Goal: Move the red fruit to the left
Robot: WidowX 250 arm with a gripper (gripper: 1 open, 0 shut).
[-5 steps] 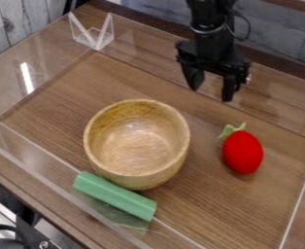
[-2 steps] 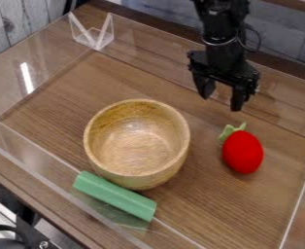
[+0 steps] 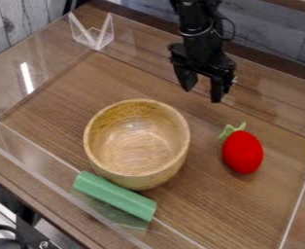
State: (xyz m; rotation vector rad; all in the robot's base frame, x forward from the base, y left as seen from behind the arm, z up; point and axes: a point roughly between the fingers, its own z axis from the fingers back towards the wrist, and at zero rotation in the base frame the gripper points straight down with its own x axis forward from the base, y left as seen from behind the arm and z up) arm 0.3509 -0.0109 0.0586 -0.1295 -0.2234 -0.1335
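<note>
I have the gripper [image 3: 203, 86] wide open, empty, hanging over bare table behind the bowl [image 3: 138, 142], well apart from the fruit [image 3: 242, 151]. Fruit lies right of bowl, untouched, so approach isn't lined up. Wood-grain table [image 3: 279, 117], clear acrylic walls; green block [image 3: 114, 196] in front.

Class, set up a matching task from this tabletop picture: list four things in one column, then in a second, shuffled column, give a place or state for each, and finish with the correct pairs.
Column one:
1. pincer
2. red fruit
3. wooden bowl
4. green block

Column two:
A. lies by the near edge, in front of the bowl
B. open, holding nothing, hanging above the table
C. stands empty near the middle of the table
D. lies on the table at the picture's right, apart from the bowl

Pairs: 1-B, 2-D, 3-C, 4-A
</note>
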